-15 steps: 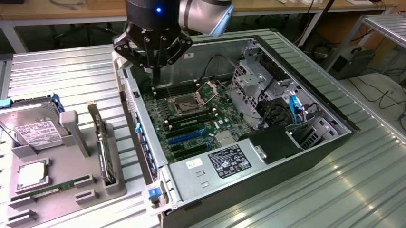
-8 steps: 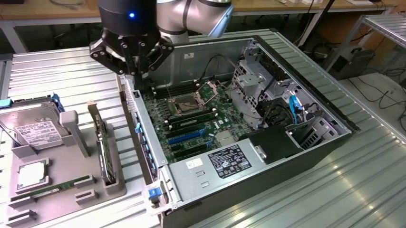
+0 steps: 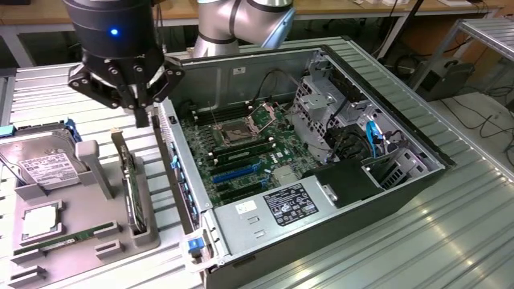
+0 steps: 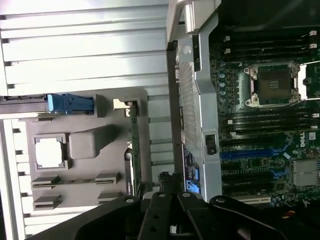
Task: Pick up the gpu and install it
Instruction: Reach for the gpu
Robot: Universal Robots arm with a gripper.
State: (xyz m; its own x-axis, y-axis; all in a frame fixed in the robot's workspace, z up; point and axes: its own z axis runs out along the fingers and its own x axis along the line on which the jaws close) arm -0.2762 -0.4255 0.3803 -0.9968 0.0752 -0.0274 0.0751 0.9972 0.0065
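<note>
The claw [image 3: 143,117] hangs empty, its fingers seemingly pressed together, between the grey holder [image 3: 148,232] on the left and the open computer case [image 3: 418,180] on the right. The gpu [image 3: 127,174] stands on edge in the holder's right slot, just below and nearer than the claw, untouched. A hard drive [image 3: 44,162] lies further left.

A ribbed metal table [image 3: 449,241] runs under the whole scene, its slats catching warm, yellowish glare toward the exterior view's right. In the wrist view the same pale slats [image 4: 85,45] show in even light. Behind stand wooden benches [image 3: 362,9] on grey legs. At the exterior view's right a metal rack [image 3: 482,30] rises over a dark box [image 3: 446,75] – loose cables [image 3: 482,114] trail across the beige floor [image 3: 461,135].
</note>
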